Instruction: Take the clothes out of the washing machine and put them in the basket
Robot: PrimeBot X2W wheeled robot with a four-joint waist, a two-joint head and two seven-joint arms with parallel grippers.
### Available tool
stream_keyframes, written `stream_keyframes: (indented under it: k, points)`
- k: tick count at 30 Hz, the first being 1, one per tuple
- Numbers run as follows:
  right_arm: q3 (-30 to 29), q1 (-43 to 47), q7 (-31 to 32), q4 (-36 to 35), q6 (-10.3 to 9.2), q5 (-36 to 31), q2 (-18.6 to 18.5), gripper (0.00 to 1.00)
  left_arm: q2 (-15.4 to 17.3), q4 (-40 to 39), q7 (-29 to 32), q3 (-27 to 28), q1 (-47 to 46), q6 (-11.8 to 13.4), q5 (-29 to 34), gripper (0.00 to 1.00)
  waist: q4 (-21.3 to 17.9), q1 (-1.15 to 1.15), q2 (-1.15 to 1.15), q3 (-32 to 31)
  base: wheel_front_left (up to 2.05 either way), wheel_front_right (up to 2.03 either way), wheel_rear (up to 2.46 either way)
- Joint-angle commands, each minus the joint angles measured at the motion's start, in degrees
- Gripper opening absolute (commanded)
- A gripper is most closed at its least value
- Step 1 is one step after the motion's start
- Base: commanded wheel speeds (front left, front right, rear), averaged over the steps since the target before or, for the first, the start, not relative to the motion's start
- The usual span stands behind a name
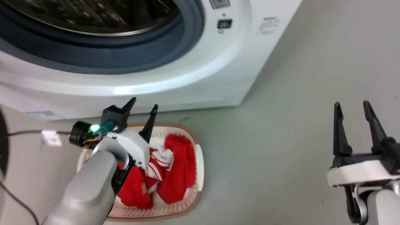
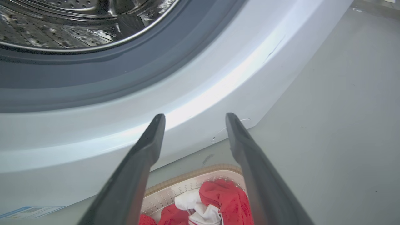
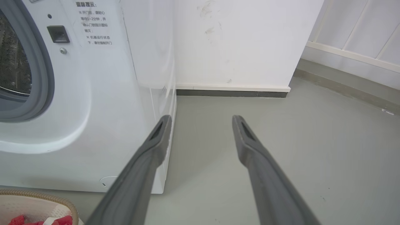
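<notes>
A laundry corner: white washing machine point(image 1: 187, 78) and basket point(image 1: 199, 162) (bare grey floor point(image 1: 281, 140)).

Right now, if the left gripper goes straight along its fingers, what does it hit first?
Likely the washing machine, its white front just below the grey rubber ring. The left gripper, open, points past the basket rim at it; the gap is hard to judge.
</notes>
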Motion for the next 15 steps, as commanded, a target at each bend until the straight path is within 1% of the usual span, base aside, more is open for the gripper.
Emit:
stream_keyframes:
  k: [1,4,7,11,15]
  points:
    - [-0.23,1.07,-0.13,0.17,-0.06,-0.41,-0.1,1.0,0.29,-1.27,-0.1,0.75,2.14,0.51,0.35,1.0,3.82,0.01,0.0,-4.7,0.0,0.0,0.0]
    - [-0.94,2.37,-0.13,0.14,-0.06,-0.94,-0.1,1.0,1.6,-9.21,-0.13,4.76,5.71,2.49,2.54,1.0,5.21,0.01,0.0,-7.27,0.0,0.0,0.0]
    - [-1.37,3.98,-0.13,0.05,-0.06,-1.46,-0.1,1.0,2.44,-17.74,-0.1,8.77,10.75,5.28,6.56,1.0,6.64,0.01,0.0,-9.51,0.0,0.0,0.0]
    - [-0.67,6.23,-0.13,-0.24,-0.06,-2.31,-0.09,1.0,1.55,-26.73,-0.11,15.13,17.14,7.7,10.03,1.0,8.01,0.01,0.0,-12.52,0.0,0.0,0.0]
    - [-0.06,8.38,-0.13,-0.23,-0.06,-2.37,-0.07,1.0,-0.14,-33.03,-0.12,20.45,24.27,9.77,12.88,1.0,8.45,0.01,0.0,-15.6,0.0,0.0,0.0]
